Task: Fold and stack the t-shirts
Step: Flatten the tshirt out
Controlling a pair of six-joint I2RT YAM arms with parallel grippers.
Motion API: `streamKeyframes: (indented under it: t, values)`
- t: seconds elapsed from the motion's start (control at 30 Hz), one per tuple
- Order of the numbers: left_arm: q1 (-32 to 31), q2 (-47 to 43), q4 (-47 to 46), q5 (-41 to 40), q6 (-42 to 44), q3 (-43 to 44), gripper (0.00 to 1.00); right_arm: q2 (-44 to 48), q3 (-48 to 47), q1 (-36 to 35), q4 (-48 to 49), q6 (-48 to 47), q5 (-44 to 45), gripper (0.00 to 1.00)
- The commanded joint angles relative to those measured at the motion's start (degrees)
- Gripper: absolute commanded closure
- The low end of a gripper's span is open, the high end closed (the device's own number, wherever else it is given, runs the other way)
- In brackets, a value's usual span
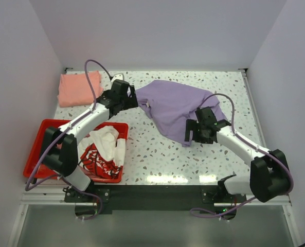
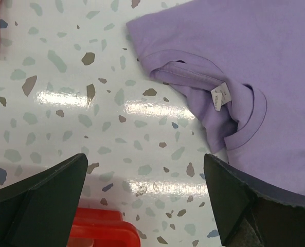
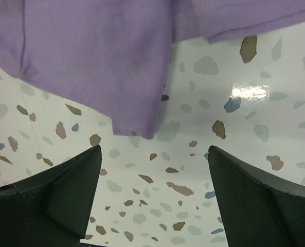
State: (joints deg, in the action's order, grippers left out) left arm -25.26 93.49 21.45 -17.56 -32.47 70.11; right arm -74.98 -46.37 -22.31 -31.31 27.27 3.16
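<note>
Speckled bench (image 1: 157, 164) carries everything. Lavender tee (image 1: 173, 105) is the biggest item on it: spread loose & rumpled, unfolded, across the far-centre area, w/ 1 corner trailing toward the near side by the R arm (image 1: 239, 144). Red tray (image 1: 35, 154) sits near-L on the bench, and the L arm (image 1: 85, 121) crosses above it. Salmon tee (image 1: 79, 88) lies folded flat in the far-L corner, well apart from the lavender one. White tee w/ red print (image 1: 103, 149) is bunched, unfolded, in the tray's R half.

L gripper (image 1: 125, 96) hangs just beside the lavender tee's L edge, jaws wide apart w/ nothing held. Its wrist view shows only bare bench betw the fingers (image 2: 49, 190), w/ a tray corner at the bottom edge. R gripper (image 1: 191, 135) is at the tee's near corner, also released, jaws spread. Its wrist view has the tee's hem (image 3: 137, 121) just ahead of the fingertips (image 3: 65, 180), not betw them, w/ bench below. Can't tell if either gripper touches cloth.

Neckband (image 2: 247, 121) of the lavender tee lies on the side nearest the L gripper, partly folded over itself. Small white label (image 2: 220, 96) shows inside it, print too small to read.
</note>
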Motion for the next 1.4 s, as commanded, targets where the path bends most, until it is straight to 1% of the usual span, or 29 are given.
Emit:
streamKeyframes:
  t: [0.0,0.03,0.07,0.1,0.23,0.27,0.33,0.37,0.43,0.47,0.57,0.63,0.67,0.77,0.8,0.87,1.03,1.2,1.37]
  values:
    - [0.1,-2.5,-3.3,-1.5,-2.0,-1.5,0.0,-1.2,1.2,-1.4,4.0,2.9,-0.7,0.14]
    - [0.1,-2.8,-2.9,-1.4,-2.1,-1.6,0.0,-2.4,1.5,-2.2,4.4,3.0,-0.6,0.15]
    - [0.1,-2.8,-2.5,-1.5,-2.2,-1.9,0.0,-3.5,1.5,-2.6,5.5,3.2,-0.6,0.2]
    - [0.1,-3.0,-2.5,-1.5,-2.3,-1.9,0.0,-3.5,1.5,-2.7,6.0,3.2,-0.7,0.22]
    - [0.1,-3.2,-2.7,-1.5,-2.6,-2.3,0.0,-7.2,1.0,-4.0,8.0,3.4,-0.1,0.28]
    - [0.1,-3.1,-2.7,-1.4,-2.5,-2.3,0.0,-8.8,0.8,-4.1,8.1,3.4,-0.3,0.35]
    - [0.1,-3.0,-3.1,-1.5,-2.4,-2.0,0.0,-9.8,0.3,-4.4,8.3,3.5,-0.6,0.43]
    - [0.2,-2.5,-3.1,-1.7,-2.4,-1.9,0.0,-10.1,0.3,-4.7,8.5,3.7,-0.5,0.53]
    - [0.3,-1.5,-3.0,-1.9,-2.2,-1.2,0.0,-9.8,0.9,-4.8,8.9,3.8,-0.1,0.63]
    - [0.5,-0.9,-2.8,-1.6,-2.2,-0.8,0.0,-9.4,1.2,-4.9,9.1,3.8,0.3,0.74]
    - [0.7,0.9,-2.4,-0.7,-2.6,0.6,0.0,-8.7,1.9,-4.8,9.0,3.6,1.1,0.85]
    - [0.8,1.9,-2.4,0.2,-3.0,1.2,0.0,-8.1,2.2,-4.9,8.9,3.5,1.3,0.9]
    - [0.7,2.0,-2.4,1.0,-3.2,1.2,0.0,-7.9,2.3,-4.9,8.9,3.5,1.3,0.95]
    - [0.6,1.3,-4.2,4.9,-3.5,0.2,0.0,-7.3,2.1,-4.9,9.5,3.0,-2.2,1.0]
    - [0.6,1.0,-5.3,7.9,-3.4,-0.4,0.0,-7.2,2.2,-4.9,10.3,2.8,-3.2,1.0]
    - [0.2,-0.3,-7.5,10.5,-3.0,-2.3,0.0,-7.7,2.2,-5.9,12.3,3.0,-10.2,1.0]
    - [-0.2,-4.1,-7.1,9.6,-3.4,-4.0,0.0,-10.9,-0.4,-13.7,13.6,4.4,-13.9,1.0]
    - [-0.6,-7.3,-7.3,9.7,-3.7,-6.2,0.0,-13.6,-1.5,-17.6,20.9,8.4,-19.9,1.0]
    - [-1.7,-8.6,-6.8,9.5,-4.0,-7.4,0.0,-19.1,-5.8,-21.3,24.6,10.9,-21.7,1.0]
